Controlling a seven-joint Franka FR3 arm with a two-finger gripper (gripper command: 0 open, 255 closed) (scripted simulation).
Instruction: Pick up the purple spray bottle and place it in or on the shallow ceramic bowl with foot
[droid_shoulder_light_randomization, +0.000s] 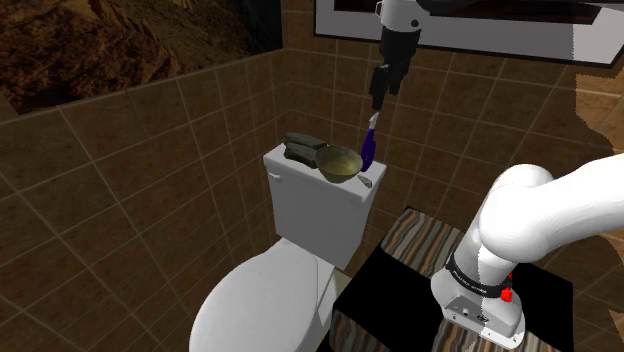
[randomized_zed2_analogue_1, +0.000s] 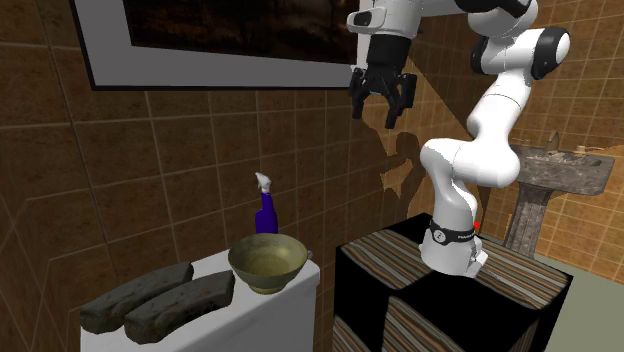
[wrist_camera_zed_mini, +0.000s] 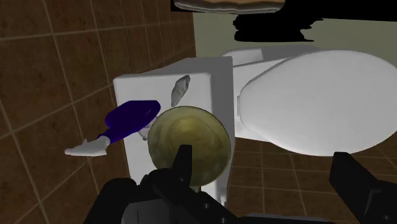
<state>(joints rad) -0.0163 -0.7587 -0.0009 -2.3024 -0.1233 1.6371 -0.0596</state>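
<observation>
The purple spray bottle (droid_shoulder_light_randomization: 368, 142) with a white nozzle stands upright on the white toilet tank lid (droid_shoulder_light_randomization: 300, 172), close to the tiled wall. Right beside it sits the olive footed bowl (droid_shoulder_light_randomization: 338, 162), with nothing in it. In the second exterior view the bottle (randomized_zed2_analogue_1: 265, 214) rises just behind the bowl (randomized_zed2_analogue_1: 267, 262). My gripper (randomized_zed2_analogue_1: 381, 108) hangs open well above both, holding nothing. In the wrist view the bottle (wrist_camera_zed_mini: 130, 118) and bowl (wrist_camera_zed_mini: 189, 143) lie beyond my spread fingers (wrist_camera_zed_mini: 181, 164), nearer the one finger than the other.
Two dark stone-like slabs (randomized_zed2_analogue_1: 155, 300) lie on the tank lid on the far side of the bowl from the bottle. The shut toilet lid (droid_shoulder_light_randomization: 262, 300) is below the tank. My striped stand (randomized_zed2_analogue_1: 450, 290) is close by. A pedestal sink (randomized_zed2_analogue_1: 555, 175) stands behind.
</observation>
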